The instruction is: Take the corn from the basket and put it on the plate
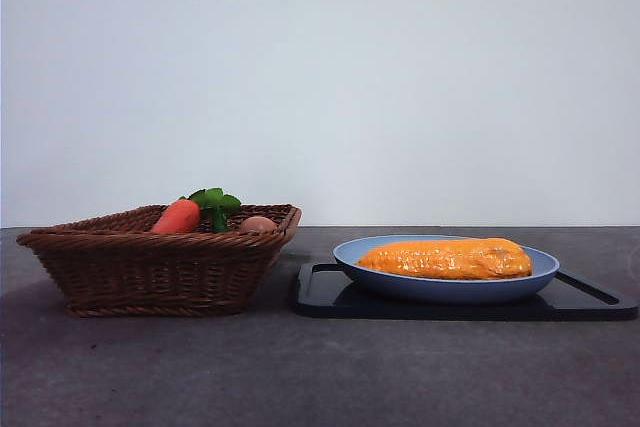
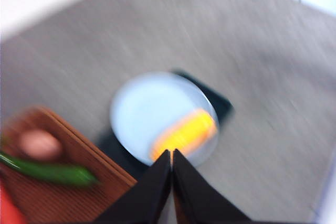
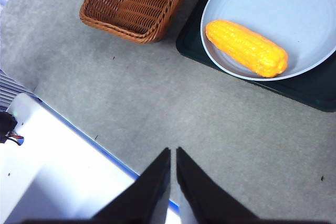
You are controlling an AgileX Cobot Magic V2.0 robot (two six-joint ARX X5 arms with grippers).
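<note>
On the plate [image 1: 345, 255], lying flat along the rim nearest the front camera: the corn [image 1: 446, 258], fully inside the raised edge, with no pincer touching it. Under the plate, carrying it: a black tray [image 1: 320, 292], set just beside the basket [image 1: 150, 269] on the desk [image 1: 300, 367]. Left in the basket: 1 carrot [image 1: 177, 216], 1 long green pepper and 1 pale egg-like object [image 1: 257, 224].

Left pincer [image 2: 171, 153]: jaws pressed together, holding nothing, well above the plate, with a strongly blurred wrist view. Right pincer [image 3: 173, 150]: jaws likewise together and empty, high over bare desk near its edge, well apart from plate and basket. Neither arm visible from the front.

Judged state: placement done, only withdrawal of the arms remaining.

Procedure for a clean finish:
1. Raise straight up before any sideways travel, clear of the plate rim.
2. Keep both pincers empty and away from the basket rim.
3. Confirm the corn at rest, not rolling toward the edge.
4. Avoid nudging the tray, since the plate sits loose on it.
</note>
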